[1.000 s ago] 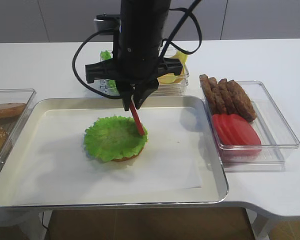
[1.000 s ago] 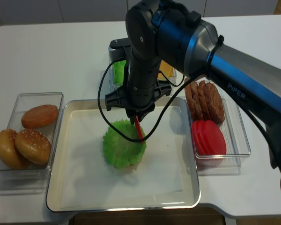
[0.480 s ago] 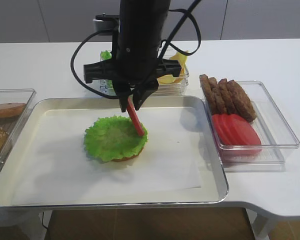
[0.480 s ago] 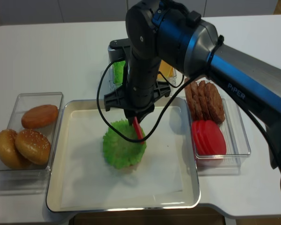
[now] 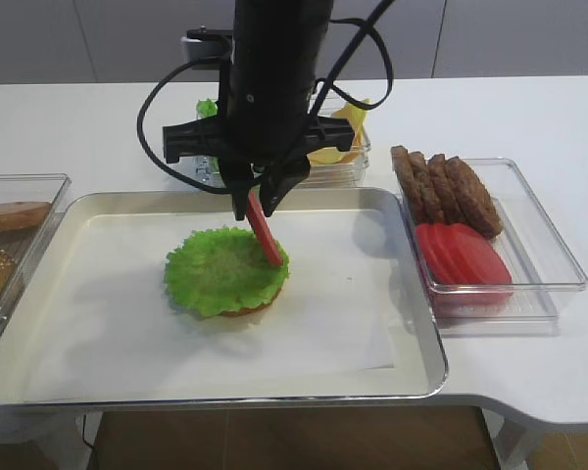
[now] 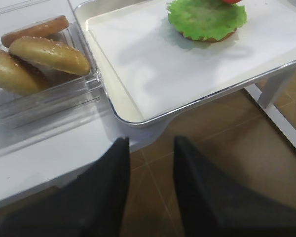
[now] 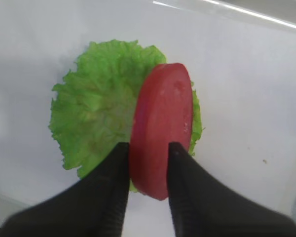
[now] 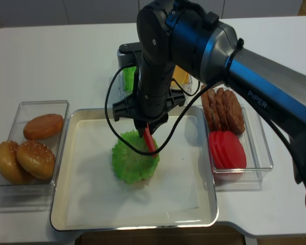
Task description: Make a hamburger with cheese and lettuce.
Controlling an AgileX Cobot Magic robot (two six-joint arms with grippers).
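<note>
A white table (image 5: pixel 529 108) fills most of the room as seen here, its front edge rounded at the right corner. Behind it runs a row of pale grey cabinet fronts (image 5: pixel 510 37) split by thin vertical seams. Under the table edge the floor (image 6: pixel 227 163) is brown tile with lighter grout lines, and a white table leg (image 6: pixel 274 106) slants down to it. The light is soft and even, leaving faint shadows on the tabletop.

— What sort of place is this?
— A food-prep test bench: a white table (image 5: pixel 529 117) bears a metal tray (image 5: pixel 426 338), with clear tubs of buns (image 8: pixel 28 158) to its left and patties (image 5: pixel 446 186) and tomato slices (image 5: pixel 465 257) to its right.
</note>
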